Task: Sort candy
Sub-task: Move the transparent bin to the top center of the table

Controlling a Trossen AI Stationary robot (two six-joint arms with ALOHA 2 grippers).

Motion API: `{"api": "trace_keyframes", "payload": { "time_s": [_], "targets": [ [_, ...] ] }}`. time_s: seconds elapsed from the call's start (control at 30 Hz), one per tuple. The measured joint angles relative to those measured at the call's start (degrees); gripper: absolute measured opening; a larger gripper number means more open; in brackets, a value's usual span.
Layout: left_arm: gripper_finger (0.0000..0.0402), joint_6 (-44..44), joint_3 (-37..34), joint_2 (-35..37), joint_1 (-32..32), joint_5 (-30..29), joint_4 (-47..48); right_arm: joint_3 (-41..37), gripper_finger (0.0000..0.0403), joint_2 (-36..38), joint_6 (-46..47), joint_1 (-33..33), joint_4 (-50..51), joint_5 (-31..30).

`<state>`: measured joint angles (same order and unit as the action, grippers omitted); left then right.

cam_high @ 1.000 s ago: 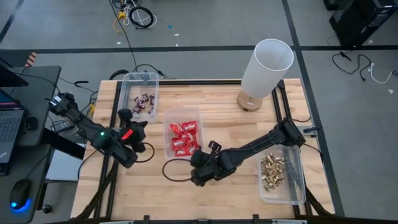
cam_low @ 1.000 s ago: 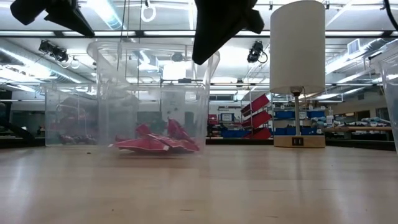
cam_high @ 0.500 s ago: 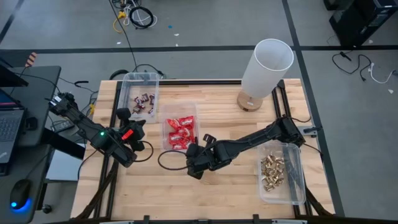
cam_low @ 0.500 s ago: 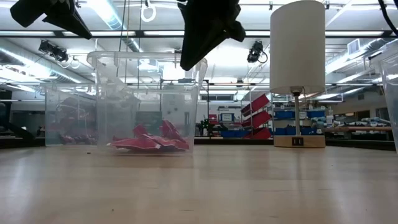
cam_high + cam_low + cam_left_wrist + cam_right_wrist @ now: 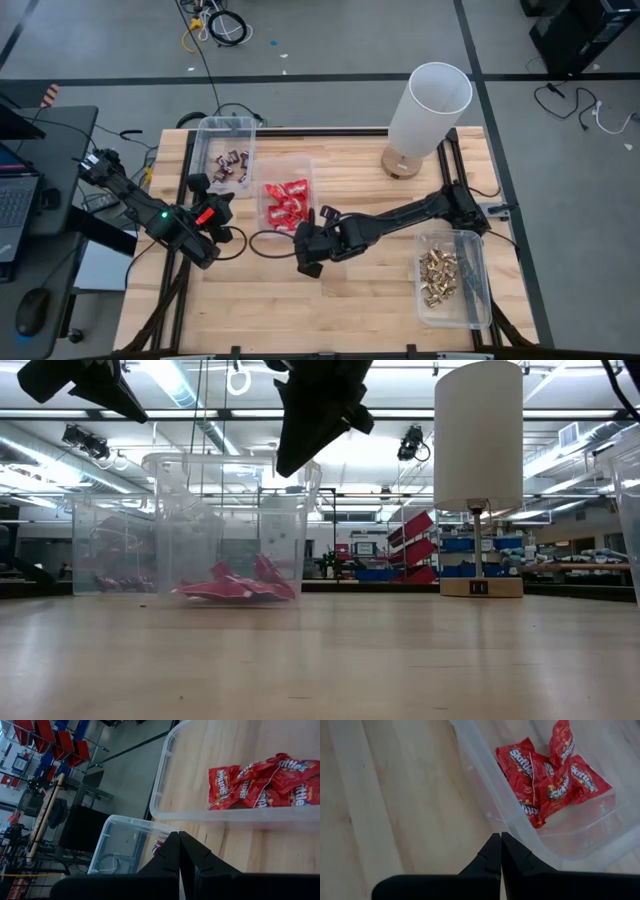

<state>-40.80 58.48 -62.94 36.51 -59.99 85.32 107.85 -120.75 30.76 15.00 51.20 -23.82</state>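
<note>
The right gripper [image 5: 308, 252], fingers closed and empty, has nudged the red-packet bin [image 5: 270, 172] leftward toward the far-left bin [image 5: 203, 131], so it looks like tidying sorted candy.

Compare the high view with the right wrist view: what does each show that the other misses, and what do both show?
Only the high view: the lamp, the bin of gold-foil pieces, the bin of dark mini bars, and the left tool, shut, by that bin. Only the right wrist view: the print on the red packets, readable as Skittles. Both show: the clear bin holding the red packets, bare wooden table beside it, and the right tool, shut and empty, just outside that bin's wall.
</note>
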Motion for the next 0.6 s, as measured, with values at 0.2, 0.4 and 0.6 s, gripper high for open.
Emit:
{"api": "trace_keyframes", "payload": {
  "time_s": [0.2, 0.4, 0.6],
  "targets": [
    [0.0, -0.1, 0.0, 0.0, 0.0, 0.0, 0.0, 0.0, 0.0, -0.1, -3.3, -0.9, -2.9, 1.6],
    [0.0, -0.4, 0.0, 0.0, 0.0, 0.0, -0.1, 0.0, 0.0, -0.1, -6.6, -1.7, -6.4, 2.7],
    [0.0, -1.5, 0.0, 0.0, 0.0, 0.0, -0.2, 0.0, 0.0, -0.1, -8.4, -2.5, -7.7, 3.0]
  ]
}}
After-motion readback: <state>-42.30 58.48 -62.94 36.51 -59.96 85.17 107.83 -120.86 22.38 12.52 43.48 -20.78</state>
